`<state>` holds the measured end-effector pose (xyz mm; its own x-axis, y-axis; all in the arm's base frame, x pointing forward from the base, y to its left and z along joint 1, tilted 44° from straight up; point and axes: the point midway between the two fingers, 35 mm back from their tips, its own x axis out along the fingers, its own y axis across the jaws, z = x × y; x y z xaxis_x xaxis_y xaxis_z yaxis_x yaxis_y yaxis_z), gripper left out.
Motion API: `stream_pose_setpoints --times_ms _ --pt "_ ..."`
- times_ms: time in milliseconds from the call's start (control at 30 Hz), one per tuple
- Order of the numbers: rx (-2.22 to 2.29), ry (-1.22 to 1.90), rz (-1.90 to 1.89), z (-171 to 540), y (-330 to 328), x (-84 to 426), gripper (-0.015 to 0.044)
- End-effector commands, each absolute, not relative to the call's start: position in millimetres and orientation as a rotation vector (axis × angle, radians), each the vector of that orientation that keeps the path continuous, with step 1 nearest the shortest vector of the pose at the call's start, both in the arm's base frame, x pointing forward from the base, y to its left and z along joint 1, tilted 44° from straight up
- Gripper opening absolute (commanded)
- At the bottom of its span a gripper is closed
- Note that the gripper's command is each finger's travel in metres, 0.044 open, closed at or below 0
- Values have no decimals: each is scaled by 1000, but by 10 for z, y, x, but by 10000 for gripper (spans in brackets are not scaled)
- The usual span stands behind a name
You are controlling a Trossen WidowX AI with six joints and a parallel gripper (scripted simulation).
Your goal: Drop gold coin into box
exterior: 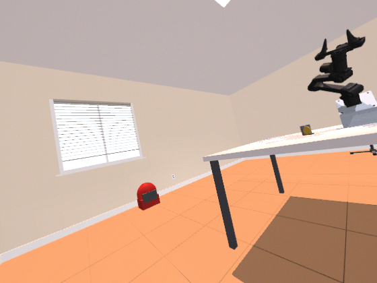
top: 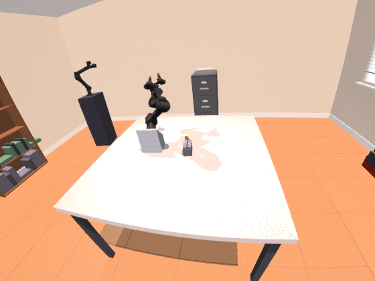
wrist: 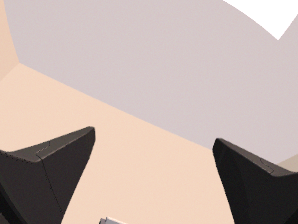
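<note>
Gripper (exterior: 340, 42) raised high, pointing at the ceiling, fingers spread wide with nothing between. Below, arm folded above grey box (top: 151, 140) on white table (top: 187, 207). Just beside the box, gold coin (top: 187, 138) upright on edge in its holder (top: 187, 148). Filing cabinet (top: 204, 91) against far wall.

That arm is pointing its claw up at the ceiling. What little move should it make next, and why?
Probably tip the wrist down toward the coin. The gripper is open and holds nothing, raised high with its fingers aimed at the wall and ceiling. The coin stands in its holder on the table, beside the grey box, so nothing can be grasped until the gripper faces it.
</note>
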<state>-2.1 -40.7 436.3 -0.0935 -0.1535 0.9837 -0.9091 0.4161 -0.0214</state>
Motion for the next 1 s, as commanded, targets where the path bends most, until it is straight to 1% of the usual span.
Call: stream_pose_setpoints --times_ms 0,267,433,600,800,967 --pt "968 -1547 851 4369 -387 -34 374" --pt "639 -1541 1130 4489 387 -491 164" --pt "344 -1436 1284 4412 1100 -590 161" --pt "71 -1209 1401 4176 1836 -399 161" --pt "-130 -787 1468 3727 2489 174 161" --pt "-215 -380 1435 3229 2780 828 161"
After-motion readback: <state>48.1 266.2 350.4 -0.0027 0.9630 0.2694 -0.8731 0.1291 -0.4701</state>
